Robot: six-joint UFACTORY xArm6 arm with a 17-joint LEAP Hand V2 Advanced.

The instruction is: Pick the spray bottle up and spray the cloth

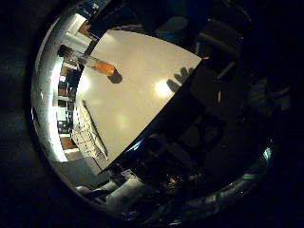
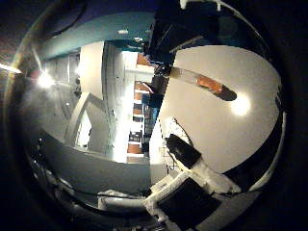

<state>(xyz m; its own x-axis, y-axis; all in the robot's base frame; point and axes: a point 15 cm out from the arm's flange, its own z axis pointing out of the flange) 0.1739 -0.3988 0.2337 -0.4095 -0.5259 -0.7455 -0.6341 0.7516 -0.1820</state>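
Note:
A spray bottle (image 1: 95,64) with a dark head and an orange lower part stands near one end of the white table (image 1: 142,95), far from the palm. It also shows in the thumb side view (image 2: 199,81). A pale patterned cloth (image 1: 87,133) lies along the table's edge, away from the bottle. My right hand (image 2: 183,183) is well above the table. Its white and black fingers (image 2: 181,150) reach into the thumb side view and look relaxed, with nothing between them. The hand's shadow (image 1: 180,78) falls on the table.
Bright lamp glare (image 2: 241,104) lies on the tabletop. Shelves and room furniture (image 1: 66,90) stand beyond the table's edge. Dark equipment (image 1: 218,43) sits past the table's far side.

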